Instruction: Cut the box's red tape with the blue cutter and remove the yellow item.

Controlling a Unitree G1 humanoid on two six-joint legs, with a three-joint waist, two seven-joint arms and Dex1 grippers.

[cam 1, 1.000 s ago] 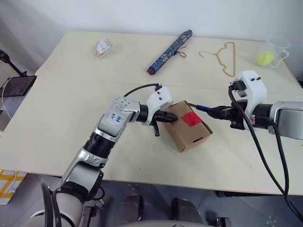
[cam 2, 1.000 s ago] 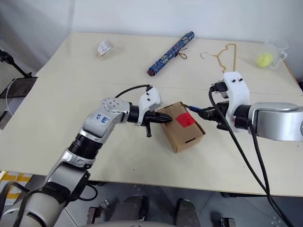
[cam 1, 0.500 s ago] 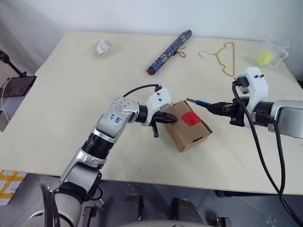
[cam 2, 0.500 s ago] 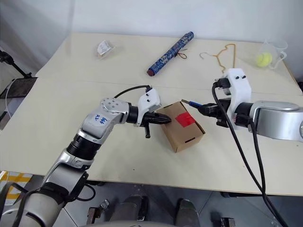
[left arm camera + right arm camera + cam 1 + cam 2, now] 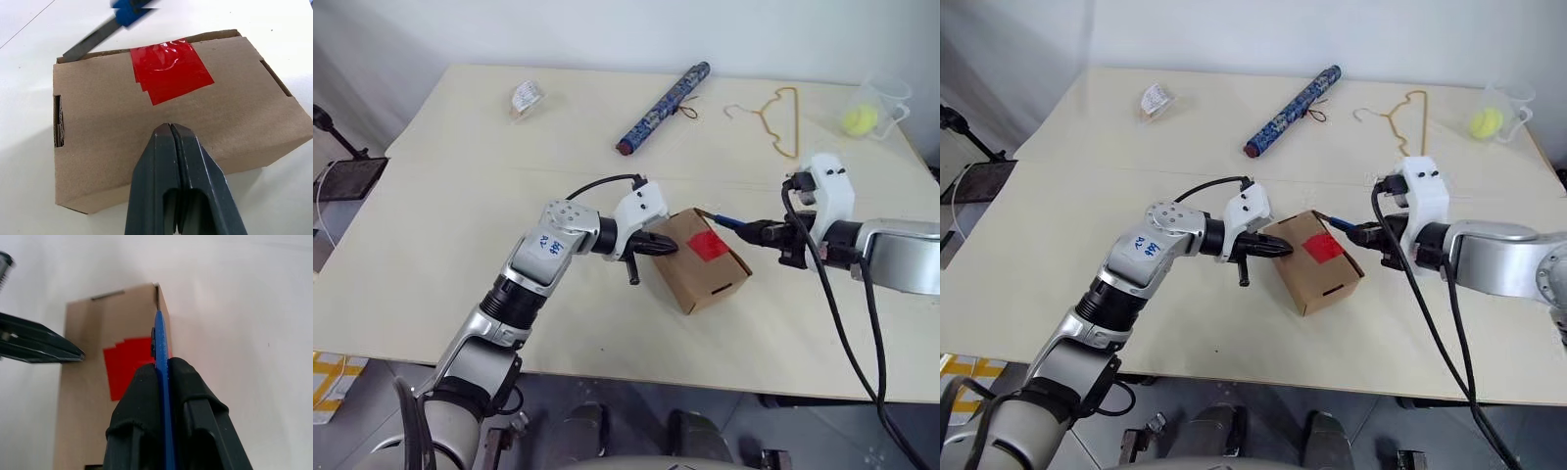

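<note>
Right wrist view showed the blue cutter (image 5: pixel 161 357) clamped in my right end effector (image 5: pixel 164 382), its tip at the box (image 5: pixel 703 259) top's far edge beside the red tape (image 5: pixel 168 68). My left end effector (image 5: pixel 171 134), pinched together, pressed the box's near side on the desk (image 5: pixel 460 196).

The box (image 5: pixel 702 258) is plain brown cardboard, and the red tape (image 5: pixel 710 245) on its top is a glossy bright red patch. The left gripper (image 5: pixel 668 247) beside the box has black fingers below a white wrist housing. The right gripper (image 5: pixel 766 232) is likewise black under a white housing, and the blue cutter (image 5: pixel 734 224) between its fingers is bright blue with a dull grey blade. Beyond both grippers lie a dark blue patterned umbrella (image 5: pixel 664 94), a thin tan hanger (image 5: pixel 781 120) and a yellow-green ball (image 5: pixel 858 119). The tabletop (image 5: pixel 450 215) is pale cream.
</note>
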